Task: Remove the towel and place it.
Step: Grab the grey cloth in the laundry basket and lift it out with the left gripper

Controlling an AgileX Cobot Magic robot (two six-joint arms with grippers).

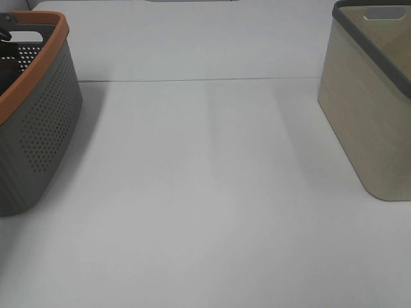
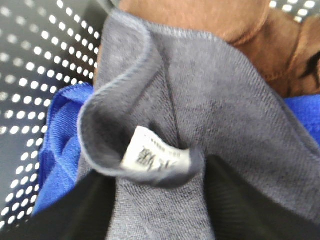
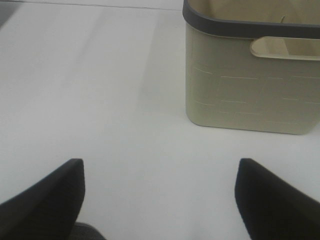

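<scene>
This looks like a test lab staged for laundry: plain white table [image 1: 205,192], beige bin [image 3: 250,95] just ahead of my right tool [image 3: 160,200], perforated grey basket [image 1: 45,128] well apart from it.

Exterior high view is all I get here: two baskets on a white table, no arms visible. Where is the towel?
Observer: Inside the grey basket. The left wrist view shows the towel bunched between the fingers of the left gripper.
Operator: Is it alone in there?
Observer: No, a blue cloth and a brown cloth lie against it.
Operator: And the other arm?
Observer: The right gripper is open above the table, facing the beige basket.
</scene>
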